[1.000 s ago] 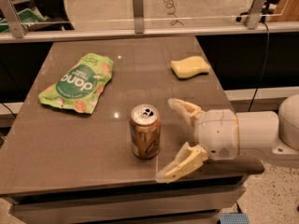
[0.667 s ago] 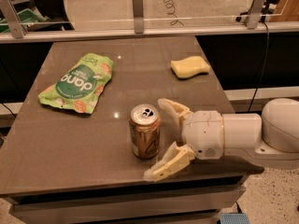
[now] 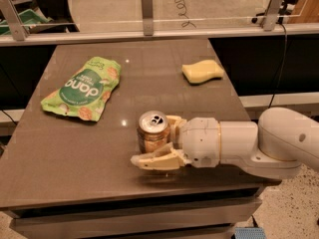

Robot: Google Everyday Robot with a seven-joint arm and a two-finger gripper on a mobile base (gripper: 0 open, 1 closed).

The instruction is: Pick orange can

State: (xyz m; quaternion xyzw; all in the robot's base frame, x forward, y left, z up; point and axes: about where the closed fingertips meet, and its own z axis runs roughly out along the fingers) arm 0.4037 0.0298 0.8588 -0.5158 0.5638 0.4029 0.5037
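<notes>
The orange can point(image 3: 153, 130) stands upright on the brown table point(image 3: 75, 153), near its front edge, with its silver top and pull tab showing. My gripper point(image 3: 153, 141) reaches in from the right and has the can between its two cream fingers. The near finger point(image 3: 158, 160) lies in front of the can, and the far finger point(image 3: 174, 122) sits near its back right side. The fingers are still closing on the can, which rests on the table.
A green snack bag point(image 3: 82, 88) lies at the left of the table. A yellow sponge point(image 3: 202, 71) lies at the back right. My white arm point(image 3: 259, 143) spans the table's front right corner. A glass barrier point(image 3: 149, 14) runs behind the table.
The gripper has moved left until the can is between its fingers, and the fingers have drawn in from wide open. The can has not moved.
</notes>
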